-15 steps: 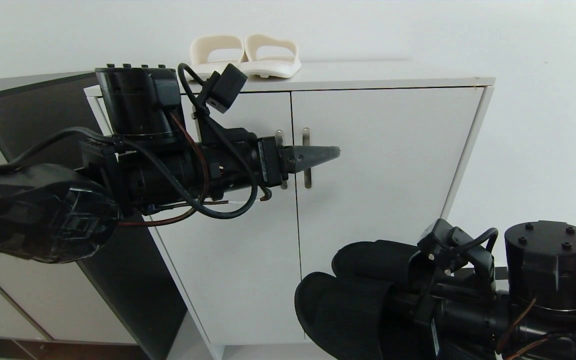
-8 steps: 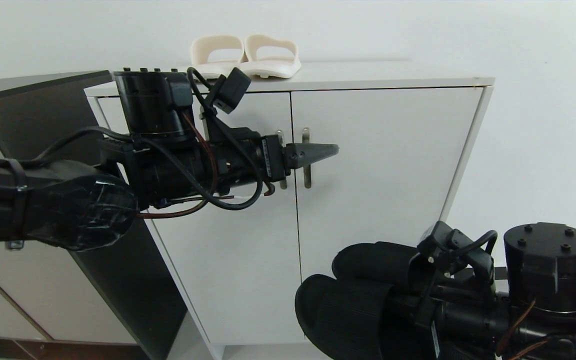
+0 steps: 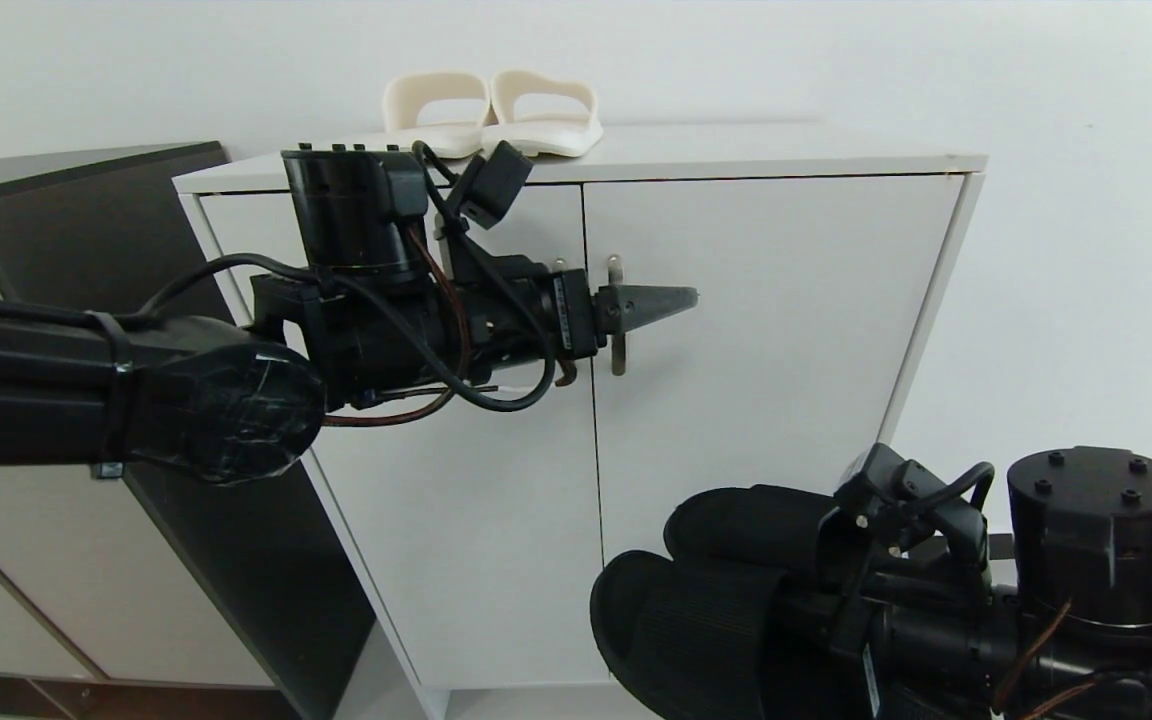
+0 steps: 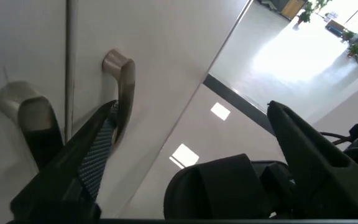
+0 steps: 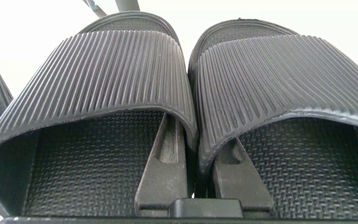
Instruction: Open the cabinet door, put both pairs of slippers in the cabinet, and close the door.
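Tool [image 3: 681, 298] (left) seemingly at handle [image 4: 124, 81].

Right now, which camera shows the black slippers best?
The right wrist view: both black slippers close up, straps and soles clear. The head view shows them partly behind the right arm; the left wrist view, one toe end.

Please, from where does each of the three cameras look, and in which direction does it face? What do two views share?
Head view: on the robot's head, facing forward at the white cabinet, doors closed, cream slippers on top; both arms show.
Left wrist view: behind the open left claw, facing along it at the door handles; its two fingers show.
Right wrist view: behind the right claw, facing into the black slippers it grips.
Shared: head and left wrist views both show the handles and black slippers.
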Robot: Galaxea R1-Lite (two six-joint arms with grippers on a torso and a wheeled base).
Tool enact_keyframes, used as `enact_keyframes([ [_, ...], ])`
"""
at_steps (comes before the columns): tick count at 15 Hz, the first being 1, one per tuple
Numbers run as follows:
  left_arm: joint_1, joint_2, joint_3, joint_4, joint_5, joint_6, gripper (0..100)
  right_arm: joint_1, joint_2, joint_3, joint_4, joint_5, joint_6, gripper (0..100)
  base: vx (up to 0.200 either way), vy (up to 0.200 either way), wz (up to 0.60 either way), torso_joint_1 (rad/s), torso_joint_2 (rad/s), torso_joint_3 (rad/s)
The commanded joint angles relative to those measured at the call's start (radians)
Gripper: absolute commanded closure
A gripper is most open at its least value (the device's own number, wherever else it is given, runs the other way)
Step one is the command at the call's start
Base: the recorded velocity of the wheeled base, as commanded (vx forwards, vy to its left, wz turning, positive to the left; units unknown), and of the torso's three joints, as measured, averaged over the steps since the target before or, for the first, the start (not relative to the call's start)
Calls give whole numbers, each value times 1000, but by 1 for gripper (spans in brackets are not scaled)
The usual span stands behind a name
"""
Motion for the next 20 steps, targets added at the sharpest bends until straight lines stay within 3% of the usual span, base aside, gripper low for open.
enact_keyframes([
  [1,0,18,-3,1,0,-1,100,2,1,0,-1,0,-1,100,0,0,0,0,0,0],
  [6,-23,-16,21,1,0,-14,100,11,-16,14,1,13,-7,100,0,0,0,0,0,0],
  [11,-94,-165,207,-45,0,-13,100,11,-106,77,4,187,-59,100,0,0,0,0,0,0],
  [14,-99,-208,284,-96,4,-14,100,11,-111,83,6,194,-59,100,0,0,0,0,0,0],
  [15,-100,-275,348,-97,3,-18,100,9,-112,86,6,193,-59,100,0,0,0,0,0,0],
  [17,-102,-375,411,-97,0,-48,100,9,-117,86,4,193,-59,100,0,0,0,0,0,0],
  [20,-49,-400,399,-97,0,-59,100,11,-125,83,4,196,-59,100,0,0,0,0,0,0],
])
